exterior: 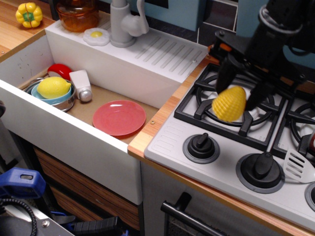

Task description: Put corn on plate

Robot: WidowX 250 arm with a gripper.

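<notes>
The white sink basin [74, 132] takes up the left half of the counter, its front wall running along the near edge and its ribbed drainboard rising toward the back. The stove [216, 167] fills the right half, with black grates toward the back right and a row of black knobs [201, 146] along its near edge. My arm comes in from the back right corner, dark and bulky, and my gripper [241, 101] hangs above the left burner grate [231, 115], its two black fingers closed on the corn [229, 103]; the cob is lifted clear of the stove, tilted, with its bumpy yellow rows facing the camera. The plate [119, 117] lies flat on the sink floor near the basin's right wall, well apart from the corn and to its left. Toward the sink's left end a lemon [53, 87] sits in a light blue bowl [47, 98], with a small white bottle [81, 85] just beside it. A grey faucet [123, 22] stands on the back ledge, a fried egg toy [96, 36] near its base. A white spatula [299, 166] rests at the stove's right edge, and a yellow bell pepper [29, 14] sits in the back left corner.
</notes>
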